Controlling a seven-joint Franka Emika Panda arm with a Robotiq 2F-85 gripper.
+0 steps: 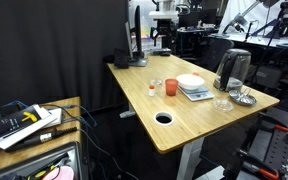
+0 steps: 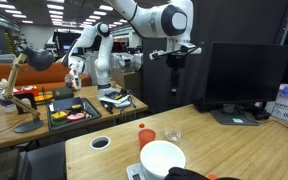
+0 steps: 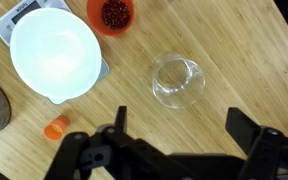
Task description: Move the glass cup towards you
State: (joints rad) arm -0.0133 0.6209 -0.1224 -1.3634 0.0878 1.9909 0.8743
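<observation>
Glass cup (image 3: 178, 82) on wooden desk (image 1: 139, 92); black curtain (image 1: 54, 45) behind.

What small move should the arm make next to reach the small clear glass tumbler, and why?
Probably descend, easing slightly forward. In an exterior view the gripper hangs high above the wooden table. In the wrist view its jaws stand open, and the small clear glass tumbler lies just ahead of them, untouched, apart from the white bowl and the orange-red cup.
</observation>
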